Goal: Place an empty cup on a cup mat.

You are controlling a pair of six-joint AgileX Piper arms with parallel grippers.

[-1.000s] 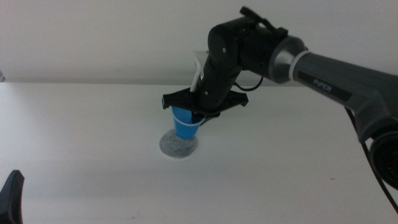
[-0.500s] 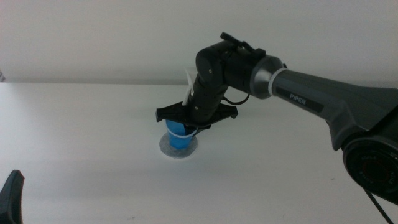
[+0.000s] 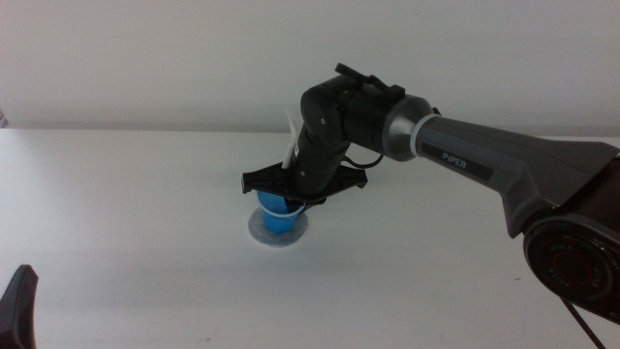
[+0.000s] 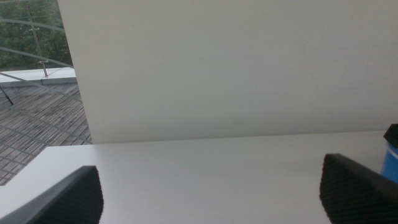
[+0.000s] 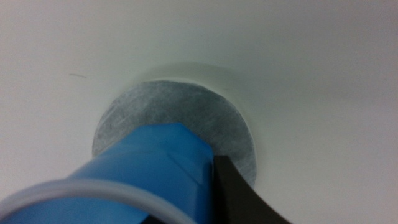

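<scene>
My right claw [image 3: 288,197] reaches in over the middle of the white table [image 3: 145,213], pointing down, and it is closed on the cup [image 3: 275,214], gripping the small blue cup up by its thin white rim. In my right wrist view one dark jaw lies flat against the cup's blue side while the white rim curves across in front of the camera. The cup [image 5: 143,171] sits upright over the cup mat [image 3: 277,229], and its base looks to be down on the grey disc or only just above it; I cannot tell whether the two are touching. From the wrist, the cup mat [image 5: 230,134] shows as a mottled grey round spreading out past the cup's base on every side I can see. My left claw [image 4: 211,196] waits low at the near left edge of the table, jaws spread wide with nothing between them; a sliver of the blue cup [image 4: 390,158] shows at the far side of its view.
</scene>
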